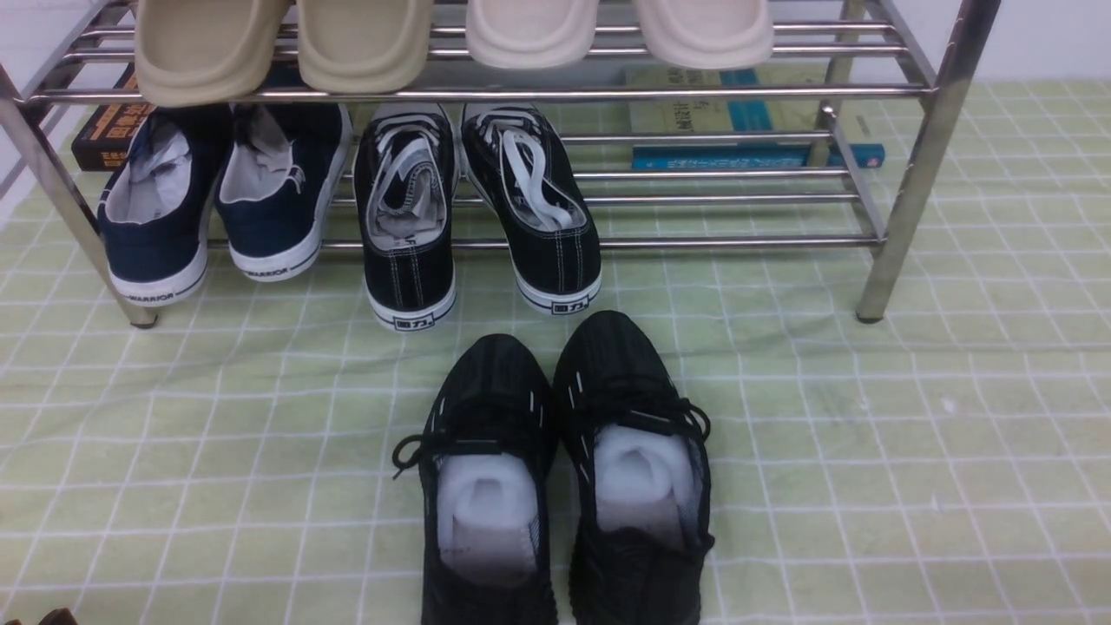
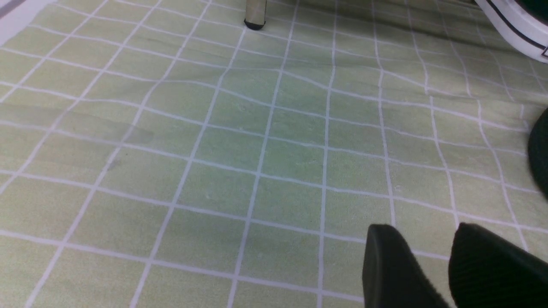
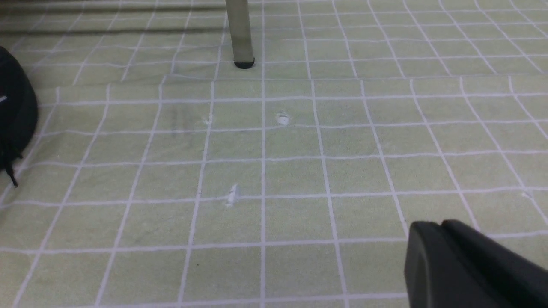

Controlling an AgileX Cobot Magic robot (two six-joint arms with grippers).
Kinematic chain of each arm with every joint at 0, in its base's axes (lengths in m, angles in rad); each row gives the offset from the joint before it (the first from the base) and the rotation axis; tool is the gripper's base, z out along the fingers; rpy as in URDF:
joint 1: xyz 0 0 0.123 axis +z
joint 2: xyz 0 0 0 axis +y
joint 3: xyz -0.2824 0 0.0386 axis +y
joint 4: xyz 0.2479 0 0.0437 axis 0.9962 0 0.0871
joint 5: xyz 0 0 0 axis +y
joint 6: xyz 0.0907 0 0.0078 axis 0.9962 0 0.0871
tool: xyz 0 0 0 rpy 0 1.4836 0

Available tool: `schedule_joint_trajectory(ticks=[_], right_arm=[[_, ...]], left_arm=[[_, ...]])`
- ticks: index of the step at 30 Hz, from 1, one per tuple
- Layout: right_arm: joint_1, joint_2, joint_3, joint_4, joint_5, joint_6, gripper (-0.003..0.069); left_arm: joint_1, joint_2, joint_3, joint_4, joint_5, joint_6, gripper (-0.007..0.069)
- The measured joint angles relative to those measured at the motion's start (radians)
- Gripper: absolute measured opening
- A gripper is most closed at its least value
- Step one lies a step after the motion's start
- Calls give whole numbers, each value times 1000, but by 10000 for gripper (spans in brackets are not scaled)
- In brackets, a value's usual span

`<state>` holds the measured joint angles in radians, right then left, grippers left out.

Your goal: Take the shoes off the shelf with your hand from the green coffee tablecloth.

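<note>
Already the shoes (image 1: 564,469) are resting on the green coffee tablecloth (image 1: 868,434), beside our empty pincers: left pincer (image 2: 432,256) parted, right pincer (image 3: 445,256) closed.

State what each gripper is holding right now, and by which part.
Nothing is held. The left gripper is open over bare cloth; the right gripper's fingers are together, gripping nothing.

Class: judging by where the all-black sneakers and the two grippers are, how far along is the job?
Done: the all-black knit sneakers stand side by side on the green tablecloth, in front of the chrome shoe rack. In hand: nothing; the left gripper, open, and the right gripper hang over bare cloth. Left: seemingly nothing.
</note>
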<state>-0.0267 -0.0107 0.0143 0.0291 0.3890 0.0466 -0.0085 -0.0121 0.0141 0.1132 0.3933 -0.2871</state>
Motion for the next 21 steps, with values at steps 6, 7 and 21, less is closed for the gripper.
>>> schedule_joint_trajectory(ticks=[6, 7, 21], right_arm=[[0, 0, 0, 0, 0, 0, 52], [0, 0, -1, 0, 0, 0, 54], [28, 0, -1, -10, 1, 4, 76]], left_arm=[[0, 0, 0, 0, 0, 0, 242], [0, 0, 0, 0, 0, 0, 242], [0, 0, 0, 0, 0, 0, 242]])
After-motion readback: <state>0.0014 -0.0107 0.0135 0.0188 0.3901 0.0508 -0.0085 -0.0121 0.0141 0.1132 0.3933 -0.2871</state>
